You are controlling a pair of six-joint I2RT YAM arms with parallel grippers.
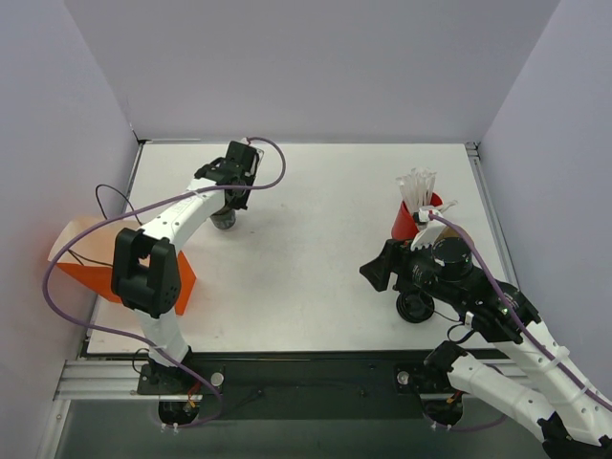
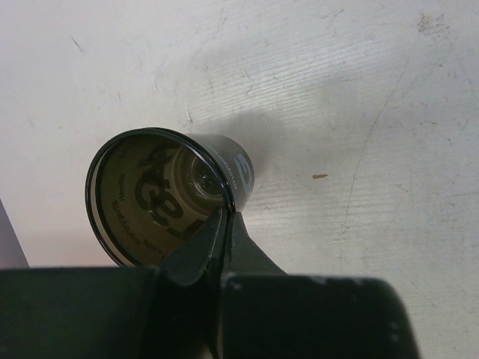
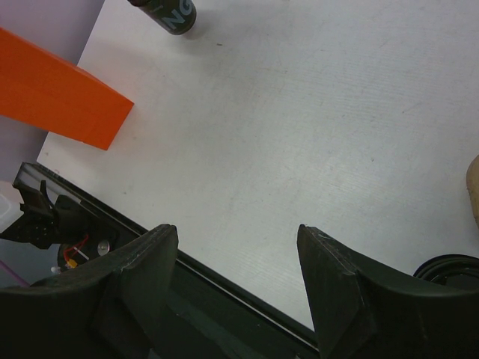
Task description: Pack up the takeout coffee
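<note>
The takeout coffee with its lid on is out of view. A lidless dark see-through cup with a printed label stands at the table's back left. My left gripper is shut on the cup's wall, with one finger inside the rim and one outside. A flat black lid disc lies at the front right, and its edge shows in the right wrist view. My right gripper hovers open just left of the disc, over bare table, with nothing between its fingers.
An orange bag stands upright at the left edge, also seen from the right wrist. A red cup of white cutlery stands at the right. A tan thing pokes in at the right wrist view's edge.
</note>
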